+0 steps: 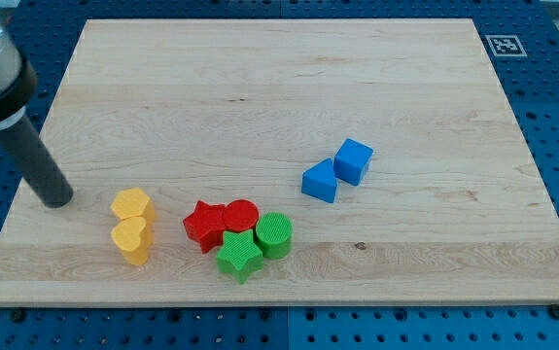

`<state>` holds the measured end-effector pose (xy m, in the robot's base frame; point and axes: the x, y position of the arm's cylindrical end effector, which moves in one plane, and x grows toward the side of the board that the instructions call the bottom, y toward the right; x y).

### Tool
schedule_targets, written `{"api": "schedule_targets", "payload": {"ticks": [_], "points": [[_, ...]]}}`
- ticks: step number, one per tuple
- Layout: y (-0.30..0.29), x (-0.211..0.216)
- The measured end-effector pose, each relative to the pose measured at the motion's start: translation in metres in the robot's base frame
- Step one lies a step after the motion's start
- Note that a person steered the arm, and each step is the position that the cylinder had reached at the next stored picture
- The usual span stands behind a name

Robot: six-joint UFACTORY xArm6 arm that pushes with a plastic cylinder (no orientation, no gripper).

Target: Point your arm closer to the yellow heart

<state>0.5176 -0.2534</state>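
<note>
My tip (55,199) rests on the desk (279,87) near its edge at the view's left, with the dark rod rising from it toward the view's top left corner. There is no hand on this arm, only the rod, so nothing here opens, closes or grips. The yellow heart (131,239) lies close to my tip, off toward the view's right and a little toward the view's bottom, apart from the tip and not touching it. Just above the heart, and touching it, sits a second yellow block (131,205), whose shape looks roughly hexagonal; it is the block nearest my tip, at almost the same level, just to the view's right. Farther from my tip in the same direction is a tight cluster: a red star (203,225) beside a red cylinder (241,215), with a green star (239,257) below them and a green cylinder (275,234) at the cluster's right side, all pressed against one another. Well beyond that, toward the view's right and slightly above the level of my tip, stand two blue blocks touching each other: a blue wedge-like block (320,181) and a blue cube (353,160).
</note>
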Motion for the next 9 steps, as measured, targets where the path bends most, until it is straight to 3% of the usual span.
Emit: {"api": "schedule_targets", "payload": {"ticks": [3,9], "points": [[-0.003,0.051],[0.025,0.074]]}}
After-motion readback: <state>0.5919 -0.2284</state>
